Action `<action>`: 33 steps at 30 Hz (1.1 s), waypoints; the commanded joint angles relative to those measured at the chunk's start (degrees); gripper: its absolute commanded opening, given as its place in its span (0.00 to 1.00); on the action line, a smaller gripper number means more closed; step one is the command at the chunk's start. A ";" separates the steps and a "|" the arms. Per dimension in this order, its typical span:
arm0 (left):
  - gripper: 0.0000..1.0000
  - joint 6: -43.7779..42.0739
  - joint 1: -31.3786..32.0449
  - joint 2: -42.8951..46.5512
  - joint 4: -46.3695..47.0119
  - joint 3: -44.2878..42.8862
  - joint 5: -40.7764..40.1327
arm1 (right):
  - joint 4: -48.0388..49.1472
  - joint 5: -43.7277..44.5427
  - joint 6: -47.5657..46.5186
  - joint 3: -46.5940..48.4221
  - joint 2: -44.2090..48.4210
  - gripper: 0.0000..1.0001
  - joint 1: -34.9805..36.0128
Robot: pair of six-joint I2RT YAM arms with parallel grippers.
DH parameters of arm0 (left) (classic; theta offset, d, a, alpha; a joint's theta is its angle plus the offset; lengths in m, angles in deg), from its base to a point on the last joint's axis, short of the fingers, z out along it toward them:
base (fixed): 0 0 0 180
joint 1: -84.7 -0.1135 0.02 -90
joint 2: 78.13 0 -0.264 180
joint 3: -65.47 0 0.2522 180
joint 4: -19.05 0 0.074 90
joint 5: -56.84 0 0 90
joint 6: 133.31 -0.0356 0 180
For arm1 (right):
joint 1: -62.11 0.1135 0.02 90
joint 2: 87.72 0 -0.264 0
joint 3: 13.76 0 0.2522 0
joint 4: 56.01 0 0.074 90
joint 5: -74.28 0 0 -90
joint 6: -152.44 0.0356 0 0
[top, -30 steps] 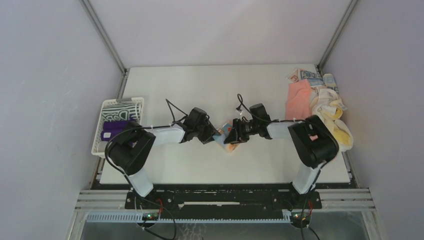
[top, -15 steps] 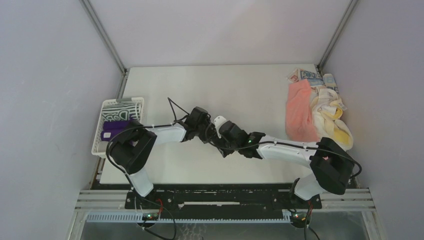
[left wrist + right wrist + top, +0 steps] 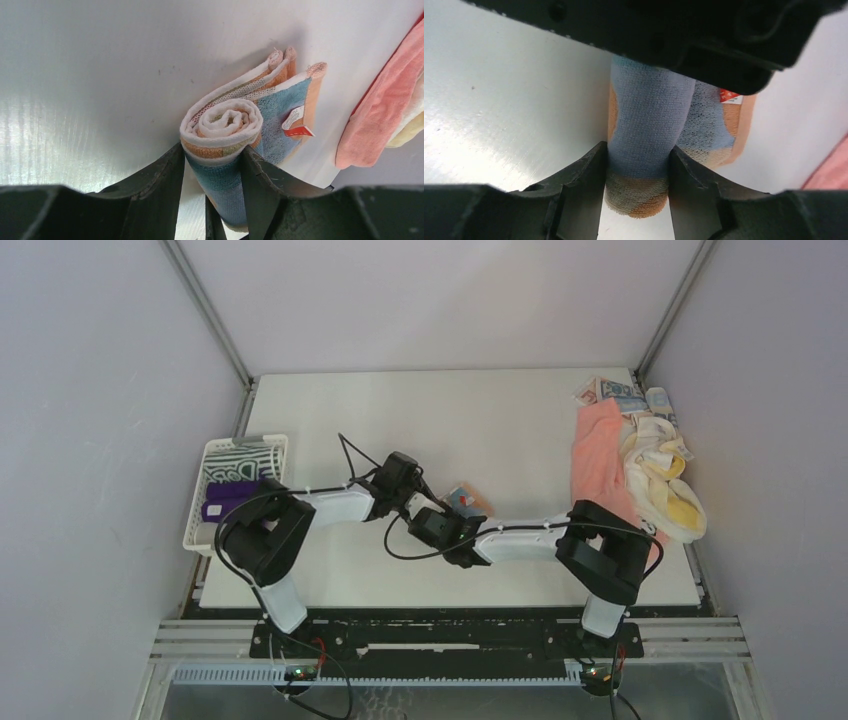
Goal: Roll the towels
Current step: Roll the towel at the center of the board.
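On white table (image 3: 520, 430), grey walls (image 3: 90, 390) around | left fingers (image 3: 155, 185) and right fingers (image 3: 574, 195) both pinch rolled blue-orange towel (image 3: 225, 130)

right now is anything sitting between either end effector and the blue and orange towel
Nothing visible does. The left end effector and the right end effector each have the rolled blue-and-orange towel directly between their fingers, which press against the cloth on both sides.
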 commanded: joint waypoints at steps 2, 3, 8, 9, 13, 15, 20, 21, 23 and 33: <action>0.50 -3.01 0.91 -2.73 -6.64 -0.35 -1.09 | -1.10 7.32 -1.66 2.70 -1.68 0.47 3.40; 0.50 -3.11 0.91 -2.74 -6.74 -0.35 -1.12 | -1.24 7.78 -1.80 2.86 -1.41 0.48 3.88; 0.50 -3.21 0.91 -2.66 -6.99 -0.04 -1.23 | -2.84 9.76 -2.29 4.84 1.35 0.55 5.50; 0.50 -3.11 0.91 -2.65 -6.96 -0.03 -1.27 | -3.11 9.98 -2.36 5.21 1.72 0.55 5.74; 0.51 -3.12 0.91 -2.65 -6.97 -0.11 -1.25 | -3.67 10.55 -2.10 5.83 1.48 0.55 6.26; 0.51 -3.07 0.91 -2.65 -7.02 -0.18 -1.10 | -3.95 10.55 -1.70 5.84 0.51 0.55 6.51; 0.51 -2.98 0.93 -2.72 -6.97 -0.18 -1.07 | -4.34 11.50 -1.20 5.84 -3.10 0.53 7.35; 0.51 -2.96 0.92 -2.73 -6.96 -0.16 -1.03 | -4.34 11.67 -1.19 5.84 -3.65 0.52 7.66; 0.51 -2.90 0.96 -2.83 -6.93 -0.13 -0.96 | -4.34 12.00 -1.07 5.84 -4.63 0.51 8.06; 0.51 -2.72 1.00 -2.64 -6.61 -0.25 -0.28 | -6.89 14.11 0.85 6.80 -10.02 0.40 8.27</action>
